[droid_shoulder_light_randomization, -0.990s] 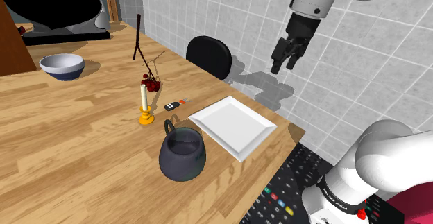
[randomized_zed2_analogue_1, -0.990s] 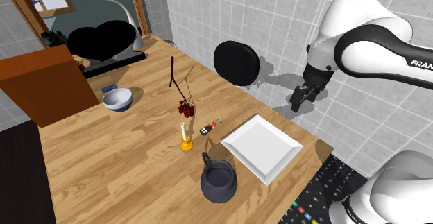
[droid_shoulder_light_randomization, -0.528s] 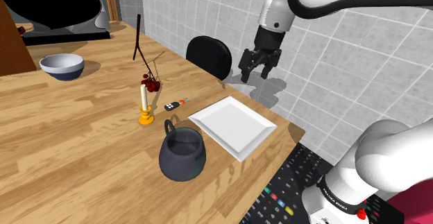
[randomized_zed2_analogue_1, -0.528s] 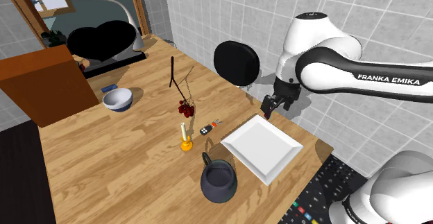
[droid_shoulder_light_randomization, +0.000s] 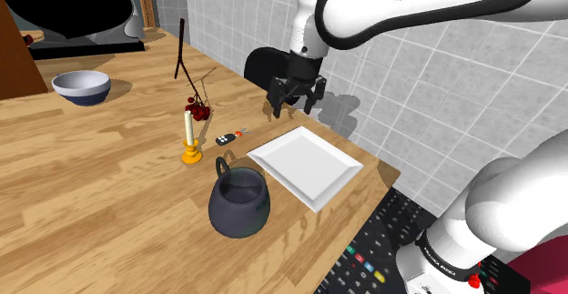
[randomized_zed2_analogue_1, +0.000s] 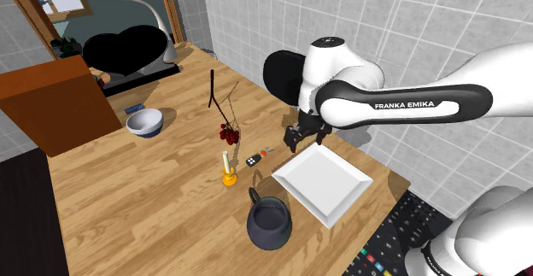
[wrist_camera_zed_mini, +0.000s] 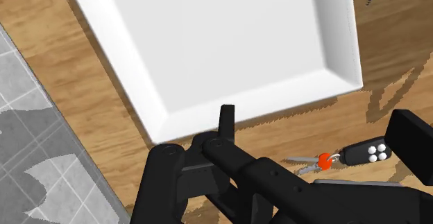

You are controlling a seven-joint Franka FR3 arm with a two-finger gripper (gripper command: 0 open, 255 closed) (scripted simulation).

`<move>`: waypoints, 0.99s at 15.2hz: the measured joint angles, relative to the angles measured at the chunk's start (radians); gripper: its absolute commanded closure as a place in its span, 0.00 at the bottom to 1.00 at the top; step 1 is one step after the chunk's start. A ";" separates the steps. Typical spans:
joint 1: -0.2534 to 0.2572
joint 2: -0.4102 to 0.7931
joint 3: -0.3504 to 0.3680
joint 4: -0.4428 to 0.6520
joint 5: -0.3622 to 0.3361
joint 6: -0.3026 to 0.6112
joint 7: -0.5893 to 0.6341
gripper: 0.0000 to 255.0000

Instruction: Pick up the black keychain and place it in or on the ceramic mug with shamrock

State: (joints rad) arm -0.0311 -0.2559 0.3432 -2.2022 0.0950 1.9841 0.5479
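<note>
- Gripper [droid_shoulder_light_randomization: 292,109] fingers spread apart, empty, hanging above white plate's [droid_shoulder_light_randomization: 305,167] far edge.
- Black keychain [droid_shoulder_light_randomization: 227,139] flat on table [droid_shoulder_light_randomization: 100,192], beside plate.
- Dark mug [droid_shoulder_light_randomization: 238,207] upright, near keychain.

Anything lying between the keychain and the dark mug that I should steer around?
No. In the shoulder view, only bare tabletop separates the keychain from the dark mug; the candle holder stands beside that stretch.
</note>
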 measured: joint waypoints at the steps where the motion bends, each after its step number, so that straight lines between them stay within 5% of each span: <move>1: -0.002 0.033 0.012 0.015 -0.009 0.017 0.029 0.00; 9: 0.014 0.353 0.070 0.238 -0.147 0.092 0.282 0.00; 15: 0.081 0.614 0.053 0.469 -0.261 0.099 0.452 0.00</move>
State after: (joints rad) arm 0.0502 0.3583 0.3957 -1.7332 -0.1661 2.0832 1.0004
